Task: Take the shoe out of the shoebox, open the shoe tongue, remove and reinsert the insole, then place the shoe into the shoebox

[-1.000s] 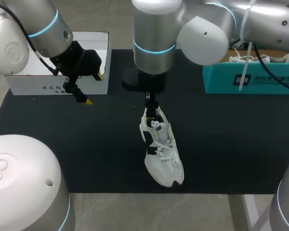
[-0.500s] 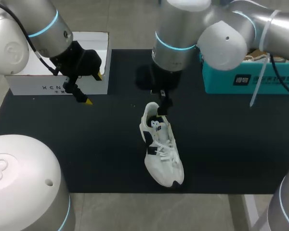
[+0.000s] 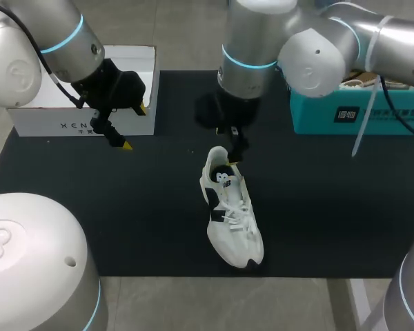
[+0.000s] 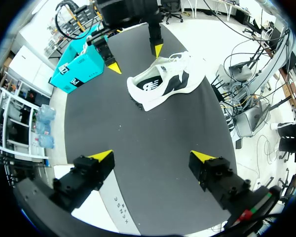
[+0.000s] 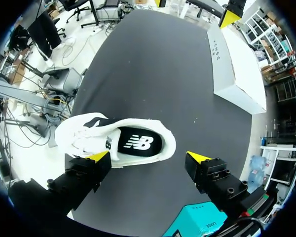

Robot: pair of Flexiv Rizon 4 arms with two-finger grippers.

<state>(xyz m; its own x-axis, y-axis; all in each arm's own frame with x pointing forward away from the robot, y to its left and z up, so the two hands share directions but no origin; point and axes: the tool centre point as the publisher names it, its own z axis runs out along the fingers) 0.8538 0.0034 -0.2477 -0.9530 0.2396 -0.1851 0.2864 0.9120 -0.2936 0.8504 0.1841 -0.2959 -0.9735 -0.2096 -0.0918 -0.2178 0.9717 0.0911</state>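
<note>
One white shoe (image 3: 231, 214) lies on the black table (image 3: 345, 207) outside two boxes, a white box (image 3: 127, 123) and a teal box (image 3: 362, 114), with the left gripper (image 4: 153, 156) and the right gripper (image 5: 148, 157) both wide open and holding nothing.

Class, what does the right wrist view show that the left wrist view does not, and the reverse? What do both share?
Right wrist only: the whole long side of the white box, and the shoe from almost straight above. Left wrist only: the full side of the teal box, and the shoe at a slant. Both: the white shoe on the black table, and part of each box.
</note>
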